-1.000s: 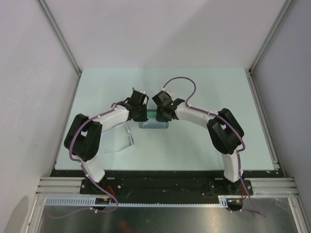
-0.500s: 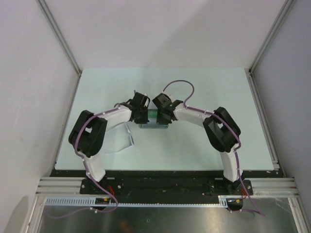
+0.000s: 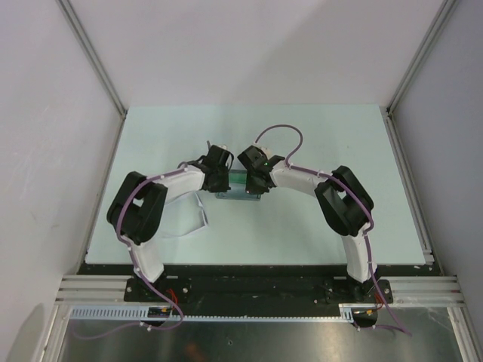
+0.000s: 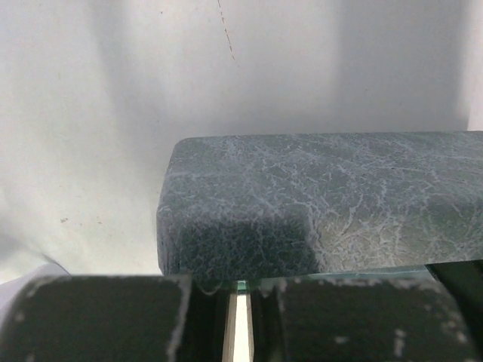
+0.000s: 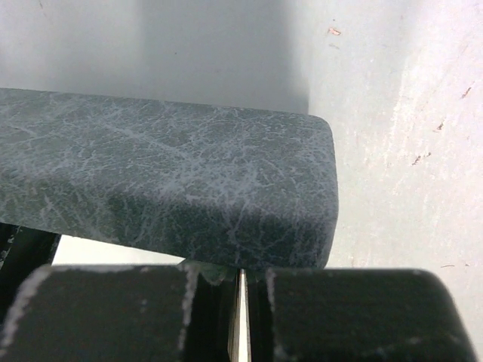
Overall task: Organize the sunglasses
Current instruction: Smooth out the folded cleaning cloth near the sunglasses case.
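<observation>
The grey textured case (image 3: 237,194) lies mid-table between both grippers, with a sliver of teal lining showing. My left gripper (image 3: 221,181) is shut on the case's near edge. In the left wrist view its fingers (image 4: 241,302) pinch a thin teal lip under the case (image 4: 324,204). My right gripper (image 3: 254,181) is shut on the same edge at the other end. Its jaws (image 5: 240,302) stand almost closed below the case (image 5: 166,181). The white-framed sunglasses (image 3: 202,215) lie on the table left of the case, partly under my left forearm.
Metal rails border the table on the left (image 3: 106,196) and right (image 3: 411,188). The white back wall rises behind the table.
Both wrists have come lower over the case. Slightly more of its teal inside shows between them. The left elbow shifted right. The sunglasses have not moved.
</observation>
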Controlling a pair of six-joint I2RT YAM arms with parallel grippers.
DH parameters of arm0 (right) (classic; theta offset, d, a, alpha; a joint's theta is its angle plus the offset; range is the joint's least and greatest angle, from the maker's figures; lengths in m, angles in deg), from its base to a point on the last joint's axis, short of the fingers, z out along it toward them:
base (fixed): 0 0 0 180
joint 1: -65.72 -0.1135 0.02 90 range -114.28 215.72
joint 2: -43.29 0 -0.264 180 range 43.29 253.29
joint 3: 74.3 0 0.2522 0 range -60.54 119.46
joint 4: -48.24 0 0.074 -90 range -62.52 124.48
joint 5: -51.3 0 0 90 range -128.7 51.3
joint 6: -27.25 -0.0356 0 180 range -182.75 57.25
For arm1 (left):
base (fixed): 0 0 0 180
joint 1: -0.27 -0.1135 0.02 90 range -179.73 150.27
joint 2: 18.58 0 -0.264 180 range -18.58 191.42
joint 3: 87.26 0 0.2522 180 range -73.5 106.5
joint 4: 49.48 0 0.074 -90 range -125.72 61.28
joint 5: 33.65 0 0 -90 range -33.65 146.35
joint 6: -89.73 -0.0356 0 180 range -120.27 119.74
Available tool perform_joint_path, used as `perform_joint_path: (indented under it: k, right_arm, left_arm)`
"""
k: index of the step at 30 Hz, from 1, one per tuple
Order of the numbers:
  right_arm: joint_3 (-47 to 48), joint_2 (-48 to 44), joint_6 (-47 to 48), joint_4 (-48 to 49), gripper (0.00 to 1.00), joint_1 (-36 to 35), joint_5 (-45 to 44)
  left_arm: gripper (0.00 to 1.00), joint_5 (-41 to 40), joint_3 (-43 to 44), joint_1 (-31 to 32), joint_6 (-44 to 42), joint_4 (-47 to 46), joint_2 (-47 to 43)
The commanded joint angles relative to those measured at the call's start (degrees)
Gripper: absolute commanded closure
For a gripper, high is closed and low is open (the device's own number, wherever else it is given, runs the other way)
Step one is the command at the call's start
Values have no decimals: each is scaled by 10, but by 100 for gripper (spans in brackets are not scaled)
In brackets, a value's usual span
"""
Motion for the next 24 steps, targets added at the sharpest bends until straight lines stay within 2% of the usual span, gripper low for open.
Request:
perform_joint_path:
  k: [1,6,11,18,24]
  right_arm:
    - [-3,5,3,-9,99,2,-28]
    - [-5,-3,5,-16,99,2,-47]
    - [-5,-14,23,-4,98,-7,-68]
    - [-4,-40,54,25,98,-23,-91]
    - [-11,-53,77,69,97,-36,-93]
  left_arm:
    - [91,-40,-12,1,9,-1,-28]
    - [91,-52,-19,1,12,1,-37]
    - [91,-32,-21,2,13,-2,-56]
    - [81,-18,-6,3,4,-23,-95]
    - [82,-22,-3,3,6,-33,-88]
